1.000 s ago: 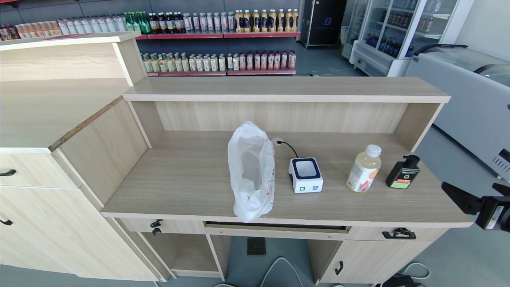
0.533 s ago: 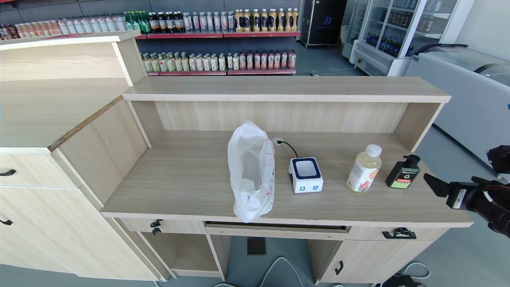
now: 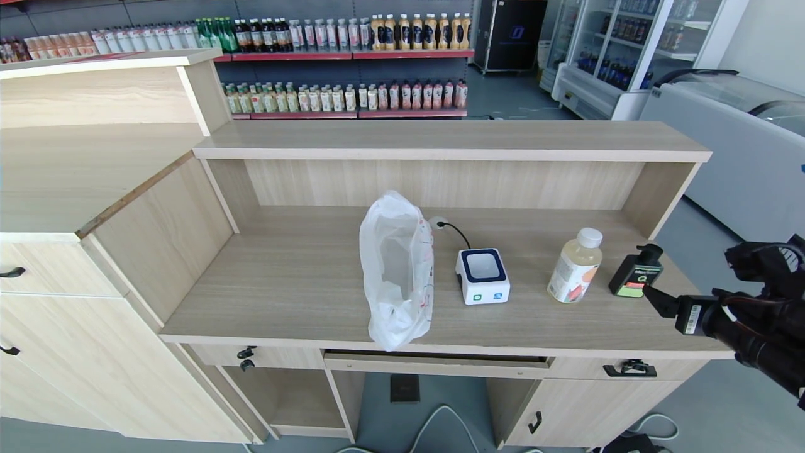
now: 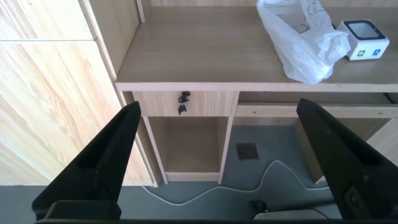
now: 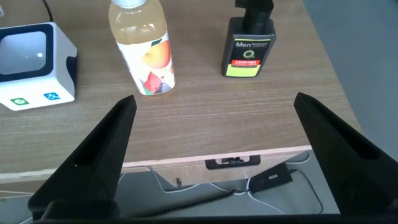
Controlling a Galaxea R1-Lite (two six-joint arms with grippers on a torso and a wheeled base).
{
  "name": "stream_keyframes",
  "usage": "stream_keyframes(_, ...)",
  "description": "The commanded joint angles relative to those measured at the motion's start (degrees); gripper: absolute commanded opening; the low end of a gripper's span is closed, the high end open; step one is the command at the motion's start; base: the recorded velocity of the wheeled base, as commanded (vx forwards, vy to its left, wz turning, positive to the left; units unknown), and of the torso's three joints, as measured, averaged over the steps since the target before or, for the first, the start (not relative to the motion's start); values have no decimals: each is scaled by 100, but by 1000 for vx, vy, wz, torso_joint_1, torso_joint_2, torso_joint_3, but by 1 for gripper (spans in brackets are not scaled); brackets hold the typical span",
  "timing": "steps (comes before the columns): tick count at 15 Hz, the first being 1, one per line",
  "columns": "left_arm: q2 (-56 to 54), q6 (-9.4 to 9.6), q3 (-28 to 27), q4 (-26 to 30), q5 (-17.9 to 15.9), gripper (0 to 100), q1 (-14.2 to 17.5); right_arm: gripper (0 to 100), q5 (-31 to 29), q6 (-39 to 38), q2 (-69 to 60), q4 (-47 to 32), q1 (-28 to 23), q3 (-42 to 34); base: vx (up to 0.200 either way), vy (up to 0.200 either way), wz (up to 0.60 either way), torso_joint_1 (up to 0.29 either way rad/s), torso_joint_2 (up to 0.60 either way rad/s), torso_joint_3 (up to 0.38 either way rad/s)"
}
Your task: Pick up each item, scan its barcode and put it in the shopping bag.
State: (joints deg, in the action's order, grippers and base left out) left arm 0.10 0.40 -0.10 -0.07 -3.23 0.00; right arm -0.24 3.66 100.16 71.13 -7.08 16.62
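Observation:
A white plastic shopping bag [image 3: 397, 270] stands open on the wooden counter [image 3: 302, 277]. Right of it sit a white barcode scanner [image 3: 482, 275], a pale juice bottle [image 3: 575, 265] and a black pump bottle [image 3: 636, 272]. My right gripper [image 3: 687, 272] hangs open at the counter's right front corner, one fingertip close to the pump bottle. In the right wrist view the right gripper [image 5: 214, 101] frames the juice bottle [image 5: 143, 53] and pump bottle [image 5: 249, 43], with nothing held. My left gripper [image 4: 219, 107] is open, high in front of the counter's left part, with the bag [image 4: 305, 37] and scanner [image 4: 367, 38] beyond.
A raised back shelf [image 3: 453, 141] and side walls enclose the counter on three sides. A cable [image 3: 454, 231] runs from the scanner to the back. A tall cabinet [image 3: 94, 189] stands left; a chest freezer [image 3: 742, 145] stands right. Drawers [image 3: 440, 363] sit under the front edge.
My right gripper has moved left and down over the counter's right front corner, ending close to the black pump bottle. The items on the counter have not moved.

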Motion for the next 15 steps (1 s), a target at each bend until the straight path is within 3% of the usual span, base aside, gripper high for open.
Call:
stream_keyframes(1, -1, 4, 1, -1, -2, 100, 0, 100, -2, 3, 443, 199, 155, 44, 0, 0, 0, 0, 0, 0)
stream_keyframes(6, -1, -5, 1, -1, -2, 100, 0, 100, -28, 206, 1269, 604, 181, 711, 0, 0, 0, 0, 0, 0)
stream_keyframes(15, -1, -5, 1, -1, -2, 100, 0, 100, -2, 575, 2175, 595, 199, 1880, 0, 0, 0, 0, 0, 0)
